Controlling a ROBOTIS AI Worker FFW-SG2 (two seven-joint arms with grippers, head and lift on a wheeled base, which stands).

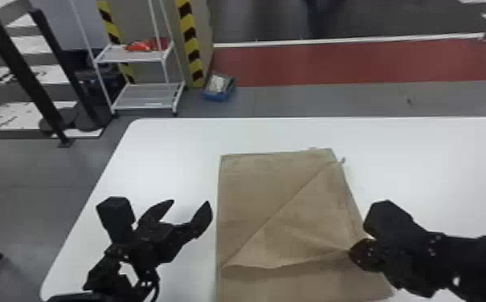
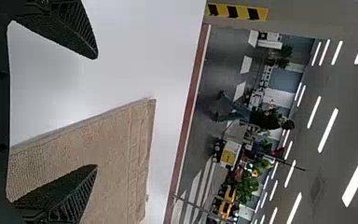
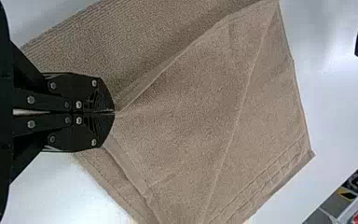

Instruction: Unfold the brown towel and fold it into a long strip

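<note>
The brown towel (image 1: 270, 192) lies on the white table, with one layer folded across it along a diagonal crease. At its right edge, my right gripper (image 1: 352, 252) is shut on a gathered bit of the upper layer. The right wrist view has both fingertips of this gripper (image 3: 114, 112) pressed together on the towel (image 3: 191, 107). My left gripper (image 1: 191, 203) stands open just left of the towel, holding nothing. In the left wrist view, the spread fingers of the left gripper (image 2: 97, 112) have the towel (image 2: 116, 140) below and beyond them.
The white table (image 1: 165, 148) has bare surface to the left, behind and right of the towel. Beyond its far edge stand a white shelf cart (image 1: 133, 54) and a blue box (image 1: 218, 87) on the floor.
</note>
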